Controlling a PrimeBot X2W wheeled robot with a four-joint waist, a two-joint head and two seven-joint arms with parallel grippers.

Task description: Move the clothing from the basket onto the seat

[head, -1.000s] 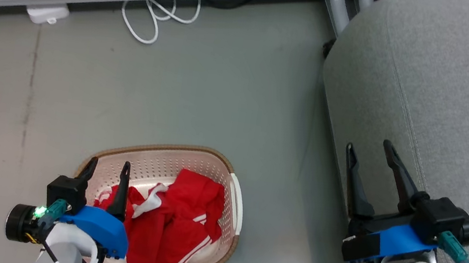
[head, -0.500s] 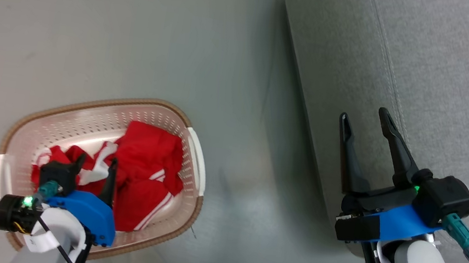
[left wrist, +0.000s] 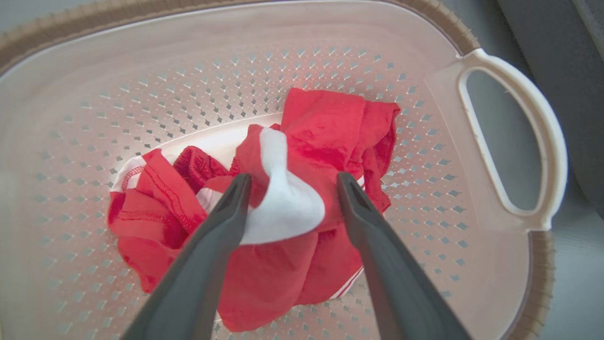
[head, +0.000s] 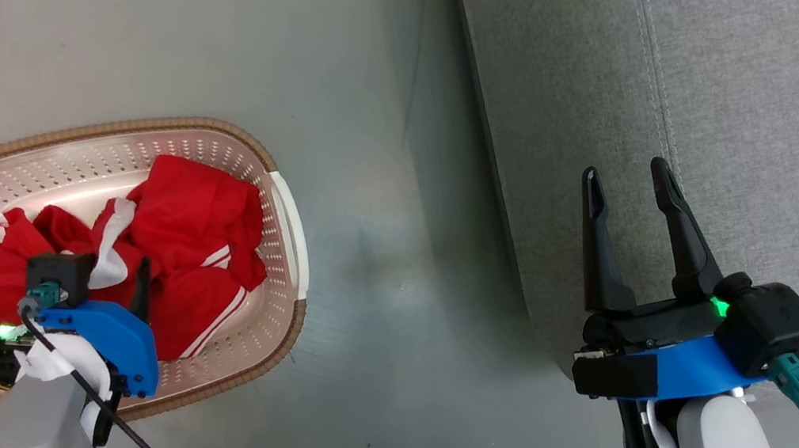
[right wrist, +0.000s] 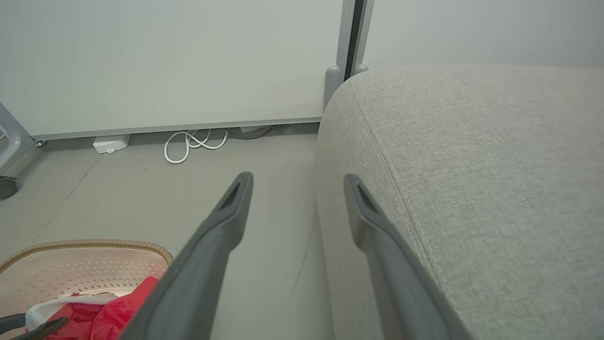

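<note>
We seem to be in a lab or office corner staged as a living room: bare grey floor (right wrist: 118, 198), pale partition panels (right wrist: 165, 61) on a castor (right wrist: 5, 186), loose white cable (right wrist: 196, 139), one grey sofa (right wrist: 472, 165).

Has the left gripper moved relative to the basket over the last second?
Yes. Against the basket, the left gripper went from its left rim toward the middle and down; open jaws now flank the clothing.

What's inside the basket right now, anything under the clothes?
Crumpled red clothing with white trim lies in the basket, the open left gripper straddling a white fold. Anything beneath the heap is covered.
</note>
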